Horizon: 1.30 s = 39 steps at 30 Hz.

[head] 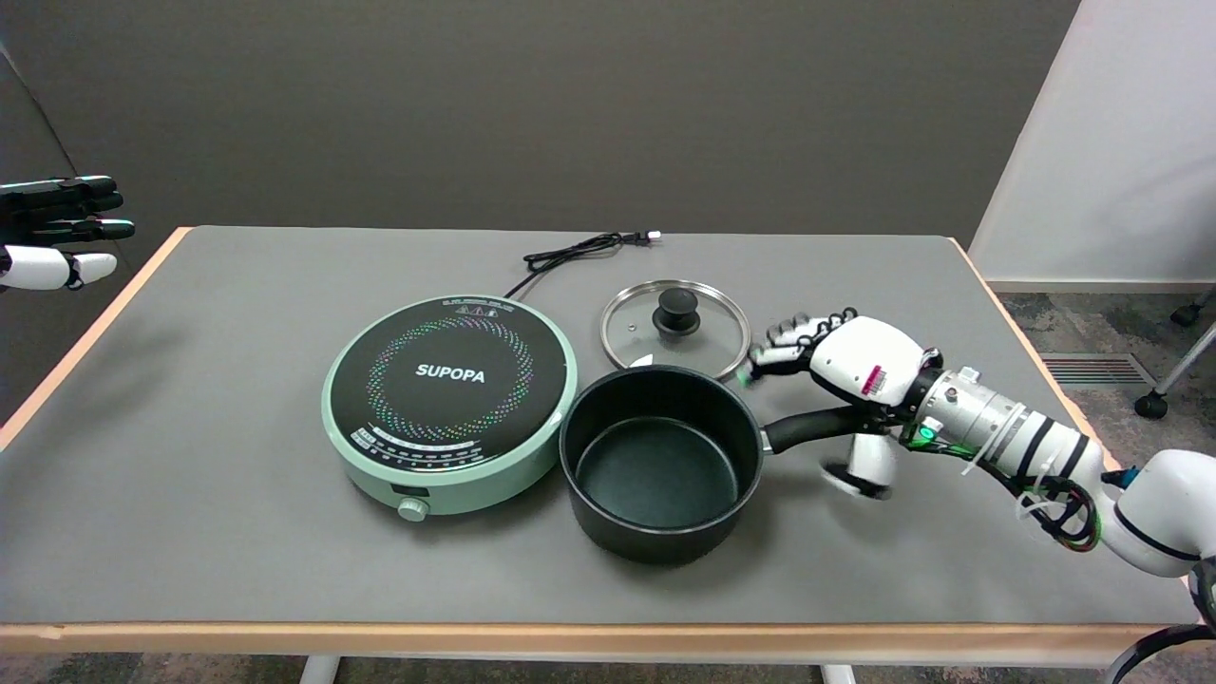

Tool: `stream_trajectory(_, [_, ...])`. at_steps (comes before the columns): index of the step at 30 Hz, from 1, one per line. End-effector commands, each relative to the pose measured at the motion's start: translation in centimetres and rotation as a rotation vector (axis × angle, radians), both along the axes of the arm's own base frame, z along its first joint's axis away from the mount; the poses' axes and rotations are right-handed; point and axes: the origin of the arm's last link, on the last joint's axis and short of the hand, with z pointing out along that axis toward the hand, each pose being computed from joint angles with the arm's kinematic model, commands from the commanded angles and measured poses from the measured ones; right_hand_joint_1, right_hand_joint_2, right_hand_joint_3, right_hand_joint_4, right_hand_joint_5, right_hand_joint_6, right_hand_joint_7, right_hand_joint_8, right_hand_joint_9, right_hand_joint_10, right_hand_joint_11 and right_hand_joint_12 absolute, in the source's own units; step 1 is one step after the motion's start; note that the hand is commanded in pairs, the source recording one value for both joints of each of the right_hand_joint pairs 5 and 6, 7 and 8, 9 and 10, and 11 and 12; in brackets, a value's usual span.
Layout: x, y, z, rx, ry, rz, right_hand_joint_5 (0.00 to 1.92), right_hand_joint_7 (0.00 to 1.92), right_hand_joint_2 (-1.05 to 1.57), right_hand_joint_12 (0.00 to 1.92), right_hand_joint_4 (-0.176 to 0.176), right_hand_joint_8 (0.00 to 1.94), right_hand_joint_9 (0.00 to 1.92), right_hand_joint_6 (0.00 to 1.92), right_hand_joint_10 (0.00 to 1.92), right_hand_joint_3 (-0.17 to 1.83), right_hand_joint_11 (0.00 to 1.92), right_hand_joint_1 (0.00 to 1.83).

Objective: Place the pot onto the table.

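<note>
The pot [660, 463] sits on the grey surface [237, 532], just beside the green cooktop [449, 401] on that cooktop's right and just in front of the glass lid [675, 329]. It looks to rest flat, its rim close to or touching the cooktop's edge; I cannot tell which. Its black handle [807, 427] runs out to the right, pointing straight toward the right hand [855, 380], but the long axis of the handle lies at a clear angle to the forearm reaching in from the lower right.

The hand is over the outer end of the handle, palm turned down and toward the pot. Its fingers [793, 342] stretch out above and beyond the handle toward the lid, spread rather than curled, while the thumb hangs below the handle's line. The handle end disappears under the palm, so whether it is loosely held or already let go cannot be made out from this view.

By the look of it, the pot is already set down, and what remains is to draw the hand clear along the handle's axis without nudging it.
</note>
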Motion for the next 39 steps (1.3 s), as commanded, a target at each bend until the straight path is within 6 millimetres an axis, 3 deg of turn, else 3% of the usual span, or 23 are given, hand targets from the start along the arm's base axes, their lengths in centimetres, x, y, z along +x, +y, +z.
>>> stream_trajectory(1, [0.0,0.2,0.6,0.005,0.092,-0.006,0.21,0.21,-0.75,0.21,0.176,0.21,0.21,0.21,0.21,1.48,0.21,1.04])
stream_trajectory(3, [0.3,0.2,0.6,0.006,0.101,0.001,0.19,0.19,-0.74,0.19,0.176,0.19,0.19,0.19,0.19,1.18,0.19,1.06])
stream_trajectory(8, [1.3,0.1,0.8,0.001,0.114,0.024,0.22,0.22,-0.85,0.22,0.176,0.22,0.22,0.22,0.22,0.9,0.22,0.99])
stream_trajectory(14, [4.5,-0.2,0.8,-0.014,0.08,0.123,0.23,0.23,-0.76,0.23,0.102,0.23,0.23,0.23,0.23,0.14,0.23,0.81])
stream_trajectory(19, [8.1,-0.8,0.5,-0.021,-0.037,0.213,0.17,0.17,-0.68,0.17,0.083,0.17,0.17,0.17,0.17,-0.17,0.17,0.71])
stream_trajectory(28, [13.6,-2.3,0.1,-0.126,-0.221,0.319,0.14,0.14,-0.33,0.14,0.066,0.14,0.14,0.14,0.14,-0.17,0.14,0.53])
stream_trajectory(29, [14.1,-2.6,0.0,-0.151,-0.224,0.332,0.13,0.13,-0.27,0.13,0.081,0.13,0.13,0.13,0.13,-0.17,0.13,0.52])
stream_trajectory(30, [14.5,-2.9,0.0,-0.171,-0.231,0.341,0.12,0.12,-0.24,0.12,0.139,0.12,0.12,0.12,0.12,-0.17,0.12,0.55])
stream_trajectory(35, [15.0,-4.9,0.4,-0.316,-0.324,0.365,0.11,0.11,-0.1,0.11,0.149,0.11,0.11,0.11,0.11,-0.17,0.11,0.48])
stream_trajectory(39, [15.5,-6.0,0.6,-0.394,-0.373,0.379,0.06,0.06,-0.03,0.06,0.138,0.06,0.06,0.06,0.06,-0.17,0.06,0.46])
